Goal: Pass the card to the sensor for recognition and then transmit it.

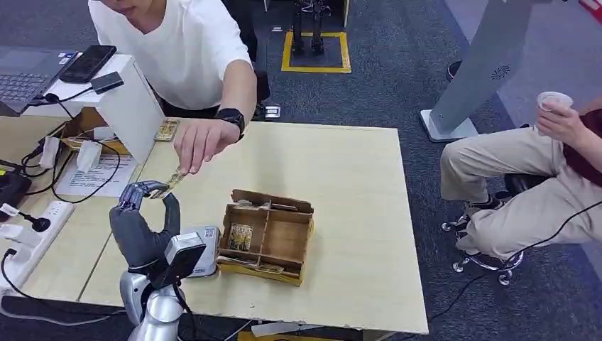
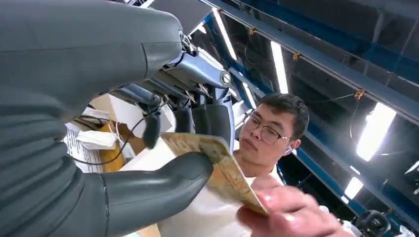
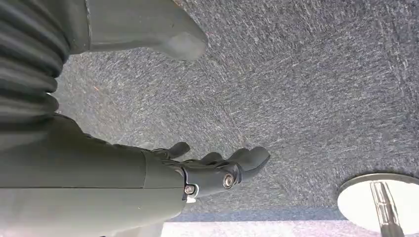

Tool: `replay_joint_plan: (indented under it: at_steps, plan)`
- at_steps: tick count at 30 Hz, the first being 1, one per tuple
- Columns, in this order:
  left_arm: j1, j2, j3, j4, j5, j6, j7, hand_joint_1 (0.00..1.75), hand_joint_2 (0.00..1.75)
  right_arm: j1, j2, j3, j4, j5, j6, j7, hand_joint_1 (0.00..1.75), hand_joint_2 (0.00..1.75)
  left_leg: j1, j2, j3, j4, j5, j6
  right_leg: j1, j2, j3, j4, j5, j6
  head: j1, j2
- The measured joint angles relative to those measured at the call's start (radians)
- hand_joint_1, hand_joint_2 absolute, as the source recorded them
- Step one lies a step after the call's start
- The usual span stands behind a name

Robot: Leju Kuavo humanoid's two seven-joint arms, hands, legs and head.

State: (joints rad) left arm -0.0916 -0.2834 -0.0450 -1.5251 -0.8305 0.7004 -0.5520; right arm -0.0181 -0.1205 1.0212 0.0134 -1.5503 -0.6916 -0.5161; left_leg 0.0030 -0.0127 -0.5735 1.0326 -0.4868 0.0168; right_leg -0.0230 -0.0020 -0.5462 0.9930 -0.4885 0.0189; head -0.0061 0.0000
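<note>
Cardboard box: a low open box (image 1: 266,238) stands near the front edge of the tabletop (image 1: 348,213), toward its left half. Partitions split it into compartments. The left compartment holds a patterned card lying flat; more flat cards lie along its front strip (image 1: 263,268); the large right compartment looks bare.
Sensor: a small white and grey device (image 1: 206,249) sits on the tabletop, touching or just beside the box's left wall.
Card: a tan patterned card (image 1: 173,180) is up in the air over the left part of the tabletop, between the box and the back edge. In the left wrist view it shows as a card (image 2: 222,173) pinched from both ends.
Left hand: the left hand (image 1: 142,220) is raised, its thumb and fingers closed on one end of the card.
Person's hand: a person's hand (image 1: 201,142), with a dark watch at the wrist, pinches the card's other end from behind the table.
Right hand: the right hand (image 3: 207,173) hangs over grey carpet, fingers loosely apart, holding nothing.
Back left corner: a white stand (image 1: 124,99) carries a phone (image 1: 88,62); cables and papers lie beneath it.
Room: grey carpet (image 1: 397,78); a seated person holding a paper cup (image 1: 554,101) at the right.
</note>
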Motion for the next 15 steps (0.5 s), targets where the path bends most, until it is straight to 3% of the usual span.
replay_joint_plan:
  at_steps: [15]
  plan:
    - [-0.002,0.000,0.001,0.000,0.016,0.000,-0.008,1.75,1.75,0.001,-0.002,0.007,0.000,-0.006,0.000,0.001,0.00,1.75,0.000,0.000,0.000,0.000,0.000,0.000,0.000,0.000,0.000,0.000,0.000,0.000,0.000,0.000]
